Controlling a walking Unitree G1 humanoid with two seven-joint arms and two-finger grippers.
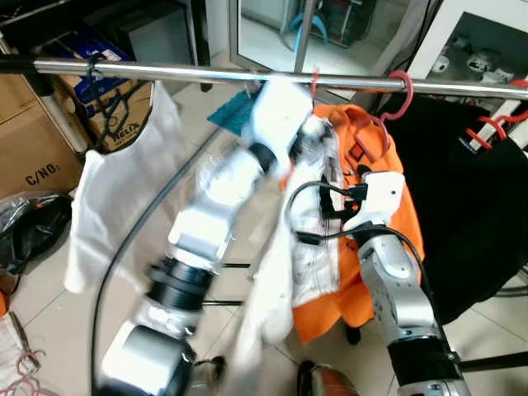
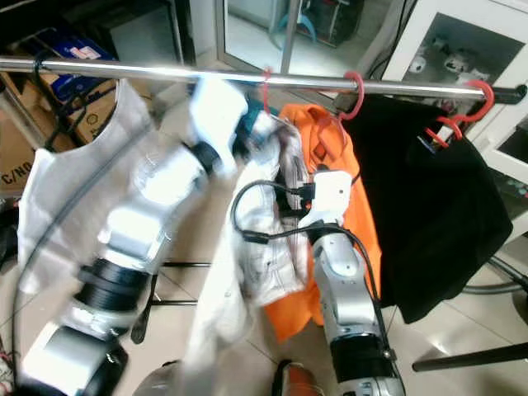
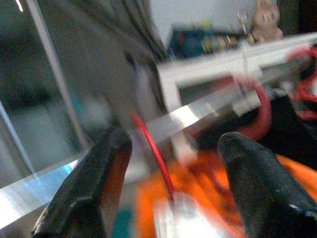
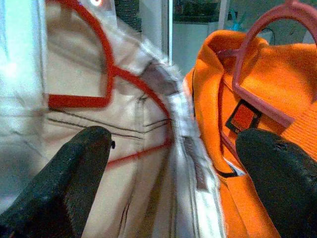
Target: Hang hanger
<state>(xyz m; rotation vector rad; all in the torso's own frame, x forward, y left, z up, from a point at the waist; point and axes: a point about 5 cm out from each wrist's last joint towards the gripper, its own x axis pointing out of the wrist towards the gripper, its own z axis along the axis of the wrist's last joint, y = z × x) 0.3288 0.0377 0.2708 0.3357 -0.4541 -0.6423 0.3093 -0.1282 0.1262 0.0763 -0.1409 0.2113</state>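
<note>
I'm on the hook-over step, reading left to right. A sleeveless white garment [image 1: 115, 190] hangs at the left end of the horizontal chrome clothes rail [image 1: 165, 73]. My left gripper [image 3: 171, 163] is raised up at the rail, blurred in the head views. In its wrist view the fingers [image 3: 89, 193] are spread wide with nothing pinched; the thin red wire hook of the hanger [image 3: 151, 148] sits in the gap between them, just beside the rail. I can't tell whether the hook is over the bar yet. That hanger carries the pale checked shirt [image 1: 318, 239], which droops between my arms. The right gripper [image 4: 173, 163] is lower, also wide open, pointed at the shirt collar next to the orange jacket [image 1: 388, 190] on its pink plastic hanger [image 1: 396, 99]. A black garment [image 1: 470, 198] hangs furthest right. To do it well: confirm the hook is seated, in the gap left of the pink hanger, before backing off.
</note>
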